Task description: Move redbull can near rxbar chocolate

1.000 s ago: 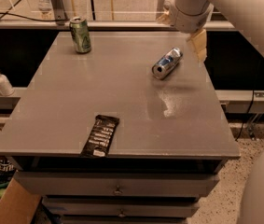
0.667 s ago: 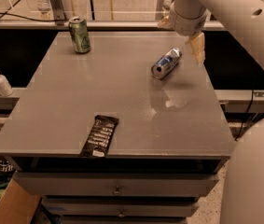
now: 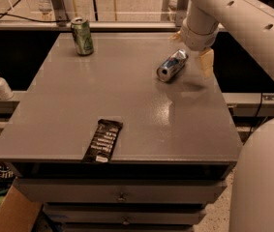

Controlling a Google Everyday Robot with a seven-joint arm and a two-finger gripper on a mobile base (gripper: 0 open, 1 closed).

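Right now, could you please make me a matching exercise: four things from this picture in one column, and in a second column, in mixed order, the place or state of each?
Column one:
1. redbull can
2. rxbar chocolate
3. green can
4. gripper

Column two:
a. standing upright near the far left corner of the table
b. lying flat at the near edge
c. above the far right part, just behind the lying can
d. lying on its side, right of the middle

Pairs: 1-d, 2-b, 3-a, 4-c.

Pincer (image 3: pixel 191 50) dropped lower, beside redbull can (image 3: pixel 171 65).
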